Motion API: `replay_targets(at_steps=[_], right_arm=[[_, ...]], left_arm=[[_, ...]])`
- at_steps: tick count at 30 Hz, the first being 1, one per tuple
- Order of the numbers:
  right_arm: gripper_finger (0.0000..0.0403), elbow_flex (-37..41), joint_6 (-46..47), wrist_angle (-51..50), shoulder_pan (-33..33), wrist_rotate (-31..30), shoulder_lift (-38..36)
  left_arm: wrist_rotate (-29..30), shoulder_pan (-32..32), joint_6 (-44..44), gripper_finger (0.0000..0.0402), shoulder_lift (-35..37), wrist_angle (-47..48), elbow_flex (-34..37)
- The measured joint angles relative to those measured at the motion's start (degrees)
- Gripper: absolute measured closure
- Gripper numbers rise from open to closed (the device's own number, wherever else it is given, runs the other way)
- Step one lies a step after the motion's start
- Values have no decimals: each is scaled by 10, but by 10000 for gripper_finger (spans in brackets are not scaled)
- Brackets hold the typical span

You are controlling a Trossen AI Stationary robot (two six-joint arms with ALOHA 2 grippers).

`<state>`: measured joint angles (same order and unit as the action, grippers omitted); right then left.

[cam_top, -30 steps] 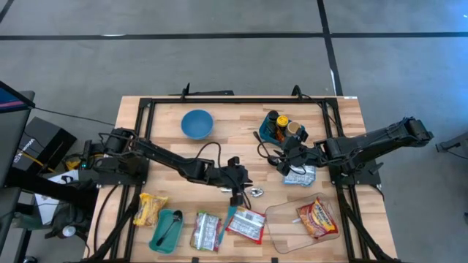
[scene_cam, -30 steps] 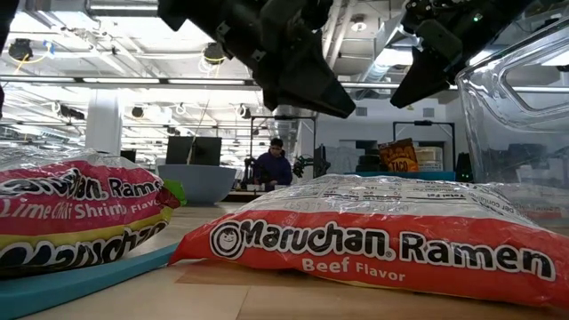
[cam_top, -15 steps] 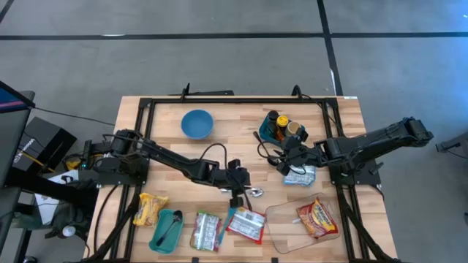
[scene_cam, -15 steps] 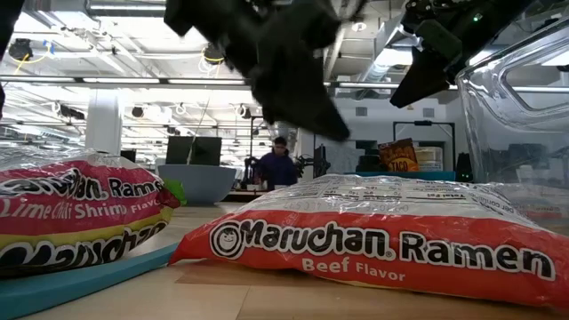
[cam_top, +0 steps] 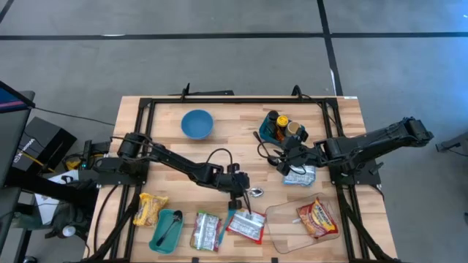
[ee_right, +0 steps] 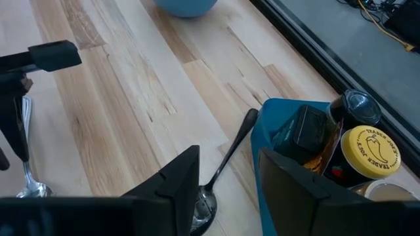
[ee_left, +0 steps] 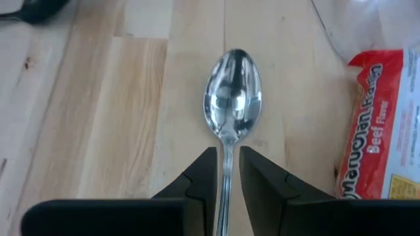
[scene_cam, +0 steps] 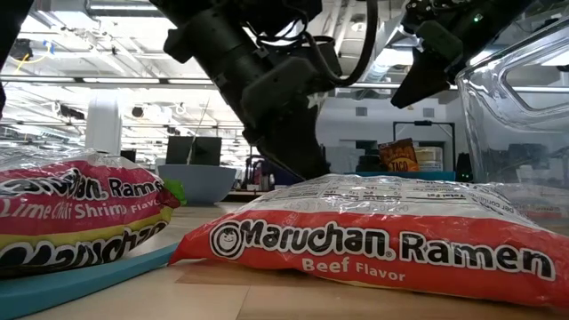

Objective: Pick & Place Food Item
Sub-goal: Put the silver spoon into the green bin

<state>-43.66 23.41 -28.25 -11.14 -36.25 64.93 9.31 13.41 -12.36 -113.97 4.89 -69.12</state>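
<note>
Left tool point(cam_top: 243, 202) is sitting low over the tabletop point(cam_top: 234, 128) near its front middle, fingers point(ee_left: 202, 177) part open about the handle of a silver spoon point(ee_left: 232, 105); the bowl is lying flat on the wood, pointing away from the wrist. In the low view the left arm is coming down behind the beef ramen pack point(scene_cam: 373, 240).

That beef ramen pack point(cam_top: 246, 225) is lying flat at 6 o'clock of the left tool, just beside it. At 9 o'clock of it a lime chili shrimp ramen pack point(cam_top: 207, 231) is lying flat, then a teal tray point(cam_top: 165, 232) with a dark utensil in it, then a yellow snack bag point(cam_top: 149, 208). At 3 o'clock of the beef pack a clear plastic container point(cam_top: 287, 226) is holding another red ramen pack point(cam_top: 315, 218).

Right tool point(cam_top: 284, 156) is hovering at 3 o'clock of the tabletop centre, fingers point(ee_right: 174, 180) apart and gripping nothing. A dark spoon point(ee_right: 226, 160) is lying on the wood under it, touching or nearly touching a blue bin point(ee_right: 279, 196) with bottles, one with a yellow lid point(ee_right: 371, 149). A silvery packet point(cam_top: 301, 175) is lying just at 5 o'clock of the right tool, possibly partly under the arm, hard to tell.

Blue bowl point(cam_top: 197, 123) is sitting at 11 o'clock of the tabletop, well apart from both tools.
</note>
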Motion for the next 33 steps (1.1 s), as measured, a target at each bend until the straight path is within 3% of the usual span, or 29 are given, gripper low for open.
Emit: replay_targets(at_steps=[15,33], right_arm=[[253,0,0,0,0,2,0],[253,0,1,0,0,2,0]], left_arm=[[-2,-3,-1,242,0,0,15],[-2,-4,-6,252,0,-28,43]])
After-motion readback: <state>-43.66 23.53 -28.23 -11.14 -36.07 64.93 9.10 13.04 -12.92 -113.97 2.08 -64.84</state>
